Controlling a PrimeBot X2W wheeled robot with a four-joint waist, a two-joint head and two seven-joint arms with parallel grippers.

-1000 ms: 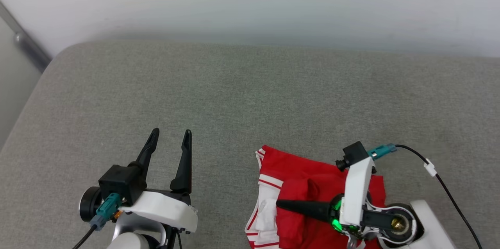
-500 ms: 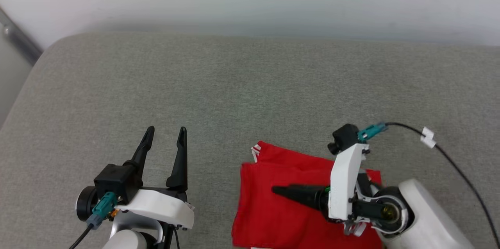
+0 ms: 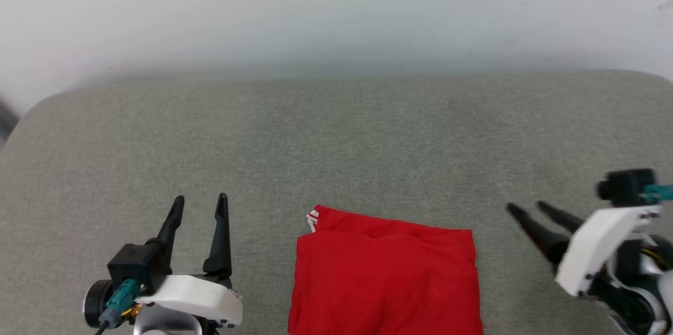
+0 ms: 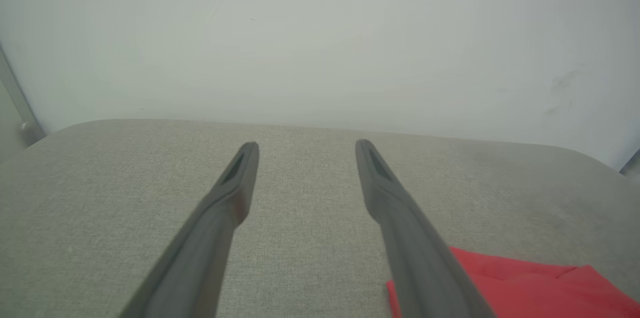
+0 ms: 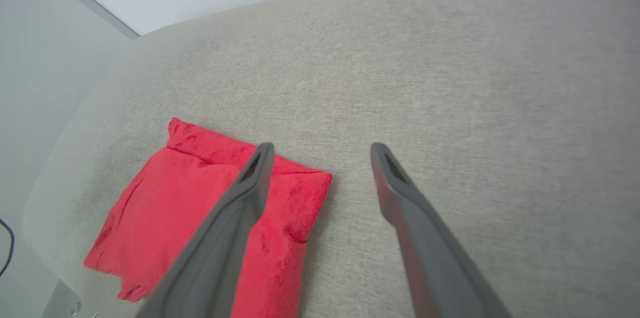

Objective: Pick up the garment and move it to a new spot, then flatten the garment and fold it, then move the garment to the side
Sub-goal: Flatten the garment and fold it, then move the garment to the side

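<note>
The right gripper [image 3: 524, 205] hangs with its two dark fingers spread apart and nothing between them. It sits off the garment's right edge, near it but not touching, fingers pointing up and left in the head view. In the right wrist view the fingers [image 5: 252, 183] frame bare grey fabric, and the left one crosses in front of the red cloth's corner.

The left gripper [image 3: 201, 197] is likewise spread wide and empty, fingers pointing away from the robot. It stands just left of the garment, apart from it, over bare cushion.

Between the two grippers lies the garment [image 3: 386, 277], a folded red rectangle resting flat on the grey cushion [image 3: 336, 135] at the near middle of the head view, its near edge cut off by the frame's bottom. Its top layer is plain red with a few soft creases. At the far left corner a small bit of red-and-white striped trim [image 3: 313, 217] peeks out, possibly a sleeve hem, though it is too small to be sure.

Beyond the cushion's rounded far edge rises a pale wall [image 3: 336, 9].
</note>
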